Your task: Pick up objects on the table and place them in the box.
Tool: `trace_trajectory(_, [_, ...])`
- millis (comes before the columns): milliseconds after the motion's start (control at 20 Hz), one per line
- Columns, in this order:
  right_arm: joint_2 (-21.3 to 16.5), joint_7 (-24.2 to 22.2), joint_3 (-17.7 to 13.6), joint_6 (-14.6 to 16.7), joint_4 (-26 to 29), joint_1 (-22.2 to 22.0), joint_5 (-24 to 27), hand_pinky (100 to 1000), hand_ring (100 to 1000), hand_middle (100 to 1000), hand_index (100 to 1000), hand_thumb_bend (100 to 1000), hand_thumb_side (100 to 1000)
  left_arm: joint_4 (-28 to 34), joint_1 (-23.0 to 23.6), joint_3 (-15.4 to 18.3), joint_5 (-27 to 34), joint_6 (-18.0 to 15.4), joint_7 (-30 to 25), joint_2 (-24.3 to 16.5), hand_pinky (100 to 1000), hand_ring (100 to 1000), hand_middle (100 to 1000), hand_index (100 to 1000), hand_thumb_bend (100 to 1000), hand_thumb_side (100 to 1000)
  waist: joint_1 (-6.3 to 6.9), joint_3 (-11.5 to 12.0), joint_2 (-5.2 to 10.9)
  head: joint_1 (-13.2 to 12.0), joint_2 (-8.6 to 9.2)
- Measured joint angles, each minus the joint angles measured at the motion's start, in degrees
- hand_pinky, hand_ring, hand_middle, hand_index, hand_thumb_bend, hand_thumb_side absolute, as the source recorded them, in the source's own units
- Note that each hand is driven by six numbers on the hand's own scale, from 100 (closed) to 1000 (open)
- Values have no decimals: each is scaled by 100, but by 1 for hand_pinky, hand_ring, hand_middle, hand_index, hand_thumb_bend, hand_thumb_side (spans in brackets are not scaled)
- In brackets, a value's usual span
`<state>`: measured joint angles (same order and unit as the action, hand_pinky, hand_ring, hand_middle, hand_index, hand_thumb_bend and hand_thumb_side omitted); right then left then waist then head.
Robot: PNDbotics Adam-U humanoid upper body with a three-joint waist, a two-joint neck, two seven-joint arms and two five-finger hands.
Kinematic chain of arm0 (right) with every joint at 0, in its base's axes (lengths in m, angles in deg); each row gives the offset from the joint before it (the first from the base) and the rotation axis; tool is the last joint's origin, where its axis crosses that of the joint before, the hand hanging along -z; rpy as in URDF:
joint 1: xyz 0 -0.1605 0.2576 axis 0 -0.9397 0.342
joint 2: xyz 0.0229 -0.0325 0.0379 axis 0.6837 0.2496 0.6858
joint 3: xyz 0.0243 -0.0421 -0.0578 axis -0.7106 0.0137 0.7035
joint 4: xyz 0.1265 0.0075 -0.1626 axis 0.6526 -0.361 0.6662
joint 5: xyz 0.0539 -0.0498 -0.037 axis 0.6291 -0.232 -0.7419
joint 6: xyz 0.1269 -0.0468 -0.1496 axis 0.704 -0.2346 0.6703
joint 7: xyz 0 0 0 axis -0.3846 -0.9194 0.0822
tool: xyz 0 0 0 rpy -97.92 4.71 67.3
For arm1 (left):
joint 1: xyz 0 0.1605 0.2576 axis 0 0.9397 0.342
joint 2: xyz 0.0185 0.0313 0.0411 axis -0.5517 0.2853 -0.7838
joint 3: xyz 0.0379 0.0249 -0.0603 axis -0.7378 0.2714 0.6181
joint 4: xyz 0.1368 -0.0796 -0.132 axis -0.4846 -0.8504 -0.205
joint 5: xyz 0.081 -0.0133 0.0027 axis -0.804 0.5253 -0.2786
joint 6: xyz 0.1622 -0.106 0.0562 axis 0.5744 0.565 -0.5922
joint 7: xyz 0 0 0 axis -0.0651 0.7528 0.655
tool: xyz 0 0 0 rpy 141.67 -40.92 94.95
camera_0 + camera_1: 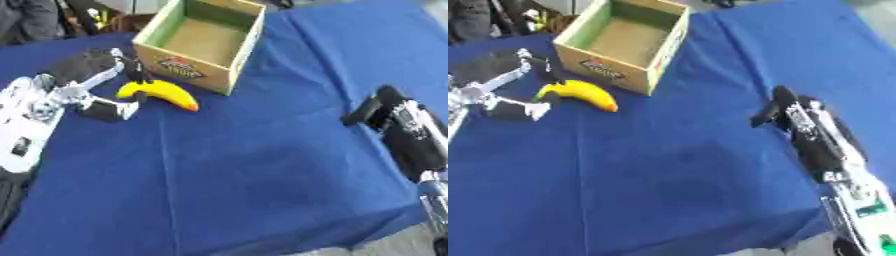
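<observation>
- Reaching in from the left, the left hand [98, 95] brackets the banana [159, 93] with spread fingers, not yet clasping it.
- Box [203, 42] stands just behind, empty, ready.
- Right hand [791, 116] idles far right, fingers unclear.

A blue cloth [262, 165] covers the worktop, lying mostly smooth with a few faint creases running across it, and it hangs over the near edge at the lower right. Beyond that edge a strip of grey floor [385, 247] shows. At the far upper left, past the cloth, dark blurred shapes [35, 20] stand, too unclear to name.
</observation>
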<state>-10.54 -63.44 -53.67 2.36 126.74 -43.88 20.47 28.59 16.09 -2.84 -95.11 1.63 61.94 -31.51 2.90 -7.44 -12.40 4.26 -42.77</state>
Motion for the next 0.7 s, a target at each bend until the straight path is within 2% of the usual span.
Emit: trace_trajectory(700, [0,-2,0,-2,0,0,0,686,516,420,464,340,696,-37,-8,0,-32,7,15,2,733,637,568,724,100,100,16,-3,0,-9,0])
